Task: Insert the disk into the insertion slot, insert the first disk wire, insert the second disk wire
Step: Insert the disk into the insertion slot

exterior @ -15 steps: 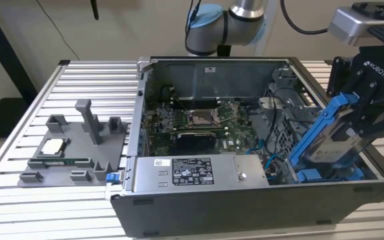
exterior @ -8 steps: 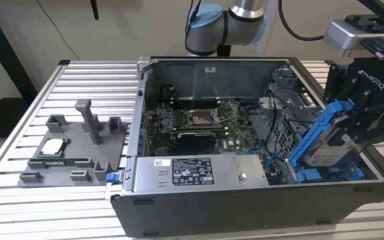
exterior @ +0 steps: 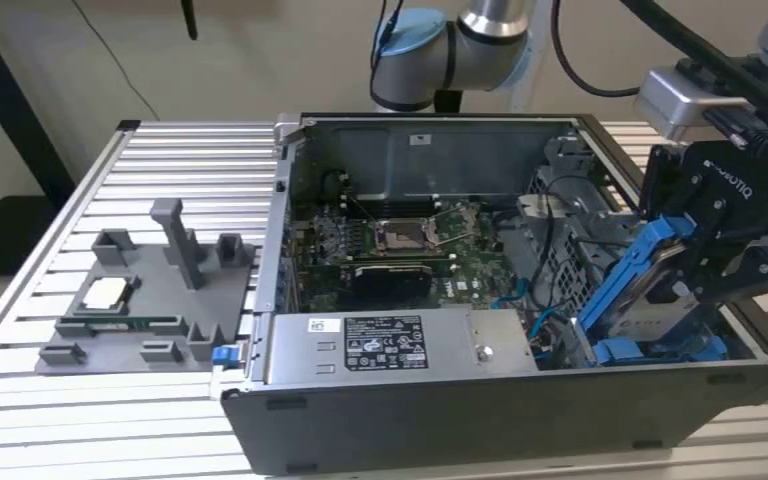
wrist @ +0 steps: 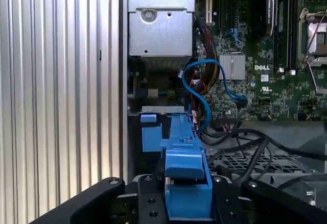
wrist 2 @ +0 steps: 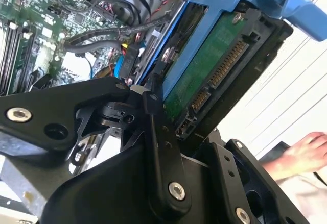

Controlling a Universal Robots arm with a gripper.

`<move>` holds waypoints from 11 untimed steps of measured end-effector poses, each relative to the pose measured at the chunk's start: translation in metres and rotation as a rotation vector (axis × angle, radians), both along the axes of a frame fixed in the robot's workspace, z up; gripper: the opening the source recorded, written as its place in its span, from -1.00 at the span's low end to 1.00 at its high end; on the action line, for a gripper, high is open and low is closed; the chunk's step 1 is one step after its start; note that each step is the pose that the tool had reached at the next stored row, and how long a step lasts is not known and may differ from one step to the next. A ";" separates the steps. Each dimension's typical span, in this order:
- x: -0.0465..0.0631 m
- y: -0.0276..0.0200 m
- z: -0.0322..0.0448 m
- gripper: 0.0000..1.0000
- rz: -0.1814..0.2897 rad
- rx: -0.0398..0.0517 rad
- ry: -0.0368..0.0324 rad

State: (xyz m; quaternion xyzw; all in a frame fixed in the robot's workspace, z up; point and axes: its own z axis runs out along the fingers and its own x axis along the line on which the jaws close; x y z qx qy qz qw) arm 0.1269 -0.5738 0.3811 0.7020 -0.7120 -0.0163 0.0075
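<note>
We see the gripper (exterior: pixel 711 270) clamped on the disk (exterior: pixel 631 295), which stands tilted at the exterior view's right, its lower end down inside the open computer case (exterior: pixel 491 420). Right beside its blue frame, a blue cable (wrist: pixel 196 89) loops and black cables (wrist: pixel 245 142) sprawl. The silver box (exterior: pixel 384 345) lies nearer, to the exterior view's left. In the second wrist view, a person's hand (wrist 2: pixel 299 155) shows beyond the gripper.

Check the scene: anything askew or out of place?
The disk hangs steeply tilted in the gripper, lower end inside the case, not seated. A person's hand shows close by in the second wrist view.
</note>
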 end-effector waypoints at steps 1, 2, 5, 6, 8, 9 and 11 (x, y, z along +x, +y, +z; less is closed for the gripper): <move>0.000 0.0000 -0.0010 -0.35 0.000 -0.0001 0.0000; 0.000 0.0000 -0.0019 -0.35 0.000 -0.0001 0.0000; 0.000 0.0000 -0.0041 -0.35 0.000 -0.0001 0.0000; 0.000 0.0000 -0.0041 -0.35 0.000 -0.0002 0.0000; 0.000 0.0000 -0.0041 -0.35 0.000 -0.0003 0.0000; 0.000 0.0001 -0.0044 -0.35 0.000 0.0005 0.0000; 0.000 0.0000 -0.0043 -0.20 0.000 0.0000 0.0000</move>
